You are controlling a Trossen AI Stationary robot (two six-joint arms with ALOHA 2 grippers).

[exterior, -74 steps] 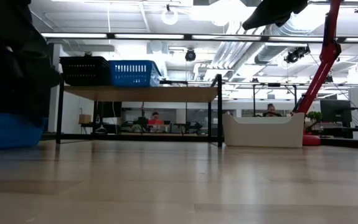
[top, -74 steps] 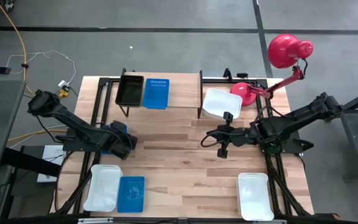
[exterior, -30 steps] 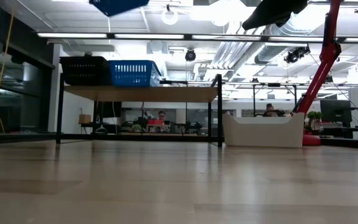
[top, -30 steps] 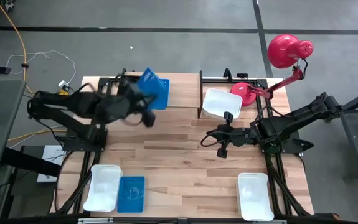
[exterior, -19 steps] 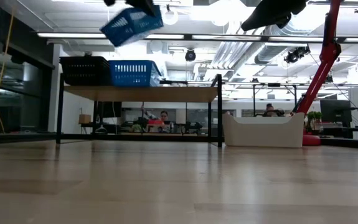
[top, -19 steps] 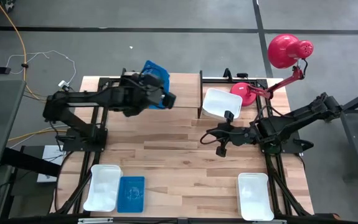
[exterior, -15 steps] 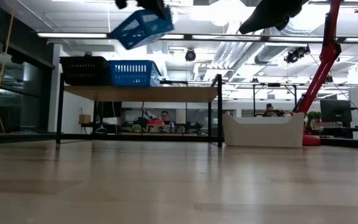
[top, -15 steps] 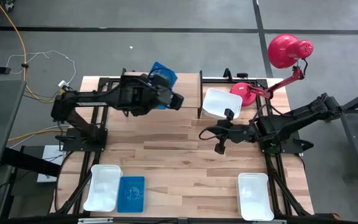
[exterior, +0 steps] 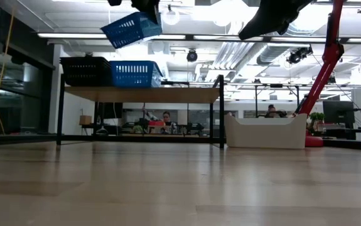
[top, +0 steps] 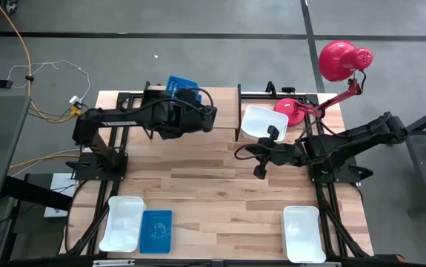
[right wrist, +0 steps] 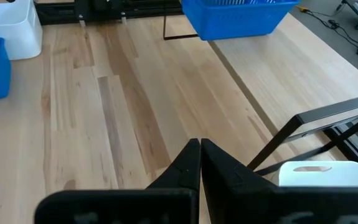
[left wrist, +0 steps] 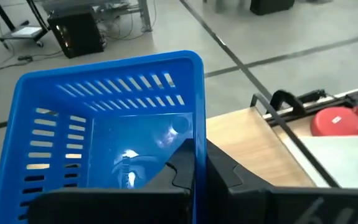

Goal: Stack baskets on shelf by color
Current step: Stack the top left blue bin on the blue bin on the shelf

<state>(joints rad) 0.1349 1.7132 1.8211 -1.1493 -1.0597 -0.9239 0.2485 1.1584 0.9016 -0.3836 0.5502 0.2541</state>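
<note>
Blue basket carried over the shelf

The left claw [left wrist: 191,168] grips a tilted blue basket [exterior: 132,28] by its wall, just above the blue one [exterior: 135,73] already on the shelf [exterior: 141,94], beside the black basket [exterior: 85,71]. The right claw [right wrist: 200,155], fingers pressed together and empty, hovers mid-bench near a white basket [top: 264,122]. No readable writing.

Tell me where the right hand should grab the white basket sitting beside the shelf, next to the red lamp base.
Probably the rim of the white basket, on the long wall facing the right hand, which is shut. The basket sits flat and open-topped, so one finger can drop inside and one outside. Come from above on the table-centre side: the shelf leg and the red lamp base crowd the other sides.
</note>
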